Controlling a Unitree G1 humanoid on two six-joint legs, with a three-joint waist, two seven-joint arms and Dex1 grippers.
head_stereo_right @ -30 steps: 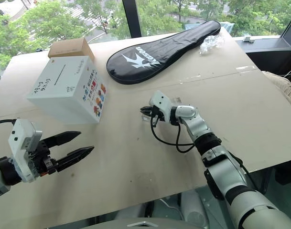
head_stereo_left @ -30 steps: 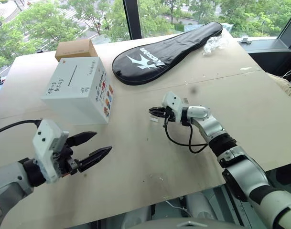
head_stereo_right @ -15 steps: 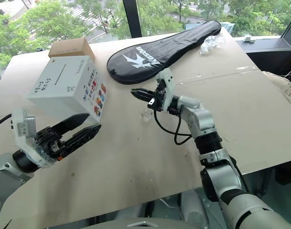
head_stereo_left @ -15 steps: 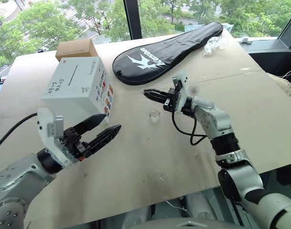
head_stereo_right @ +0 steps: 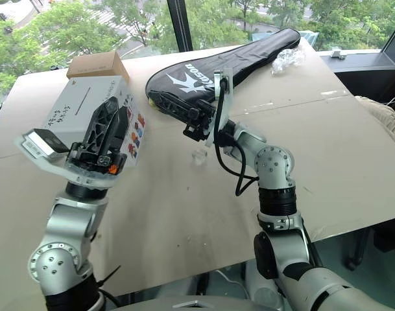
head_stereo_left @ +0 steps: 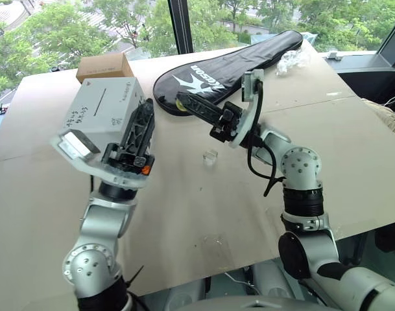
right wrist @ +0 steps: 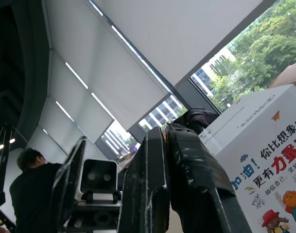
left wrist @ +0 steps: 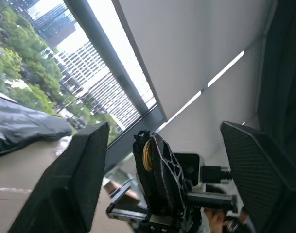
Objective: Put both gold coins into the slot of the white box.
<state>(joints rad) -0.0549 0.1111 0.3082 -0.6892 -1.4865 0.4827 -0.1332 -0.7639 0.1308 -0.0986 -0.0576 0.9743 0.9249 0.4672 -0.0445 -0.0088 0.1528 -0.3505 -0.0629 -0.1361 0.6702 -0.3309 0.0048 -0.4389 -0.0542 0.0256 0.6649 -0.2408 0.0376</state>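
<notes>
Two-coin insertion, first coin in hand: carry toward the box, neither coin posted yet.

- Work surface: broad plywood counter [head_stereo_left: 327,142].
- Target: white cube-shaped box [head_stereo_left: 87,110], upright at the far left of the counter, near a long black racket cover [head_stereo_left: 229,61].
- Left tool [head_stereo_right: 117,105]: raised close in front of the box, fingers partly spread, gripping nothing.
- Right tool [head_stereo_left: 182,102]: raised above the counter just right of the box, clamped on the held gold coin [left wrist: 147,155], a small glassy yellow piece pinched at the fingertips.
- Thin dark slot [head_stereo_left: 98,102]: on the top face of the box, unobstructed.
- Small clear glassy piece: on the counter below the right arm, untouched.

Next move, as judged: close the left tool on the coin at the right tool's fingertips, then open the right tool to hand it over.
</notes>
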